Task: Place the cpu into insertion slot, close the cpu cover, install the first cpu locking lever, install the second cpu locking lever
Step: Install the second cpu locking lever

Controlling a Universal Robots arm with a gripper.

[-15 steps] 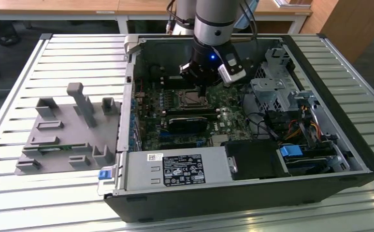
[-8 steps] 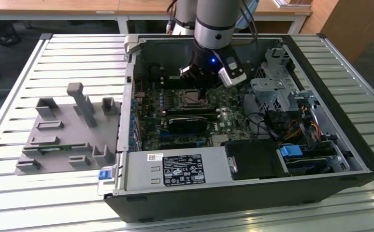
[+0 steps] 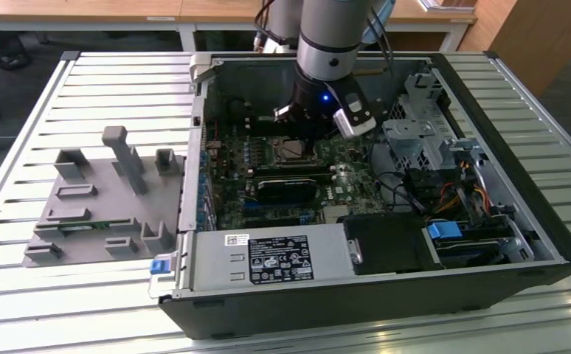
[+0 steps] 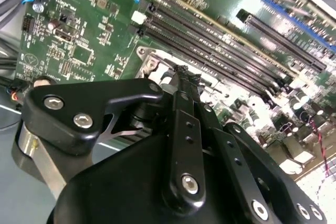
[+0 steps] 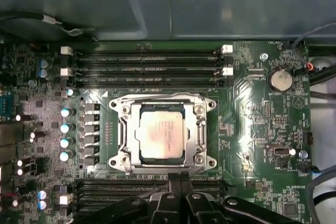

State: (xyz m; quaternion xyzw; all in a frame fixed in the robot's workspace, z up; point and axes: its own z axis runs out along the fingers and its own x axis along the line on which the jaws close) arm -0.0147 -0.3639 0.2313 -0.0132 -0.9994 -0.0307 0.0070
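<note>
The cpu [image 5: 160, 136], a square chip with a dull silver top, lies flat in the insertion slot [image 5: 116, 109] on the green board. The cpu cover [image 5: 161, 107], a silver frame, lies down around the chip's edges. My gripper [image 5: 181, 178] hovers just off one side of the socket over the memory slots, shut with nothing between its black fingers [image 4: 181, 129]; their tip sits close to the socket's metal rim [image 4: 152, 59]. In the exterior view my gripper [image 3: 303, 125] is inside the open case, at the socket's near edge. The locking levers are too hard to make out.
Long black memory slots [image 5: 147, 59] flank the socket on two sides. A black block [image 3: 288, 188], a grey power supply [image 3: 265, 258] and a drive cage [image 3: 418, 140] crowd the case. A grey fixture [image 3: 103, 199] stands on the slatted table at the exterior view's left.
</note>
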